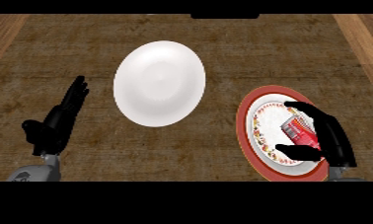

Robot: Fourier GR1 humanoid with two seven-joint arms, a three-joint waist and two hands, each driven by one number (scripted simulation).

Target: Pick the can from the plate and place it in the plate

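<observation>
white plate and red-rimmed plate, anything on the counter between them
Nothing: in the head view only bare counter lies between the white plate and the red-rimmed plate.

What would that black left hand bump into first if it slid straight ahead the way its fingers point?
Probably nothing: the left hand points up and slightly right across bare brown wooden counter. The plain white round plate lies to the right of that line, though height above the counter is unclear.

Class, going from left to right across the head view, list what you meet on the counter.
Left hand, resting open → white plate → red-rimmed plate → can on that plate, with the right hand curled round it.
</observation>
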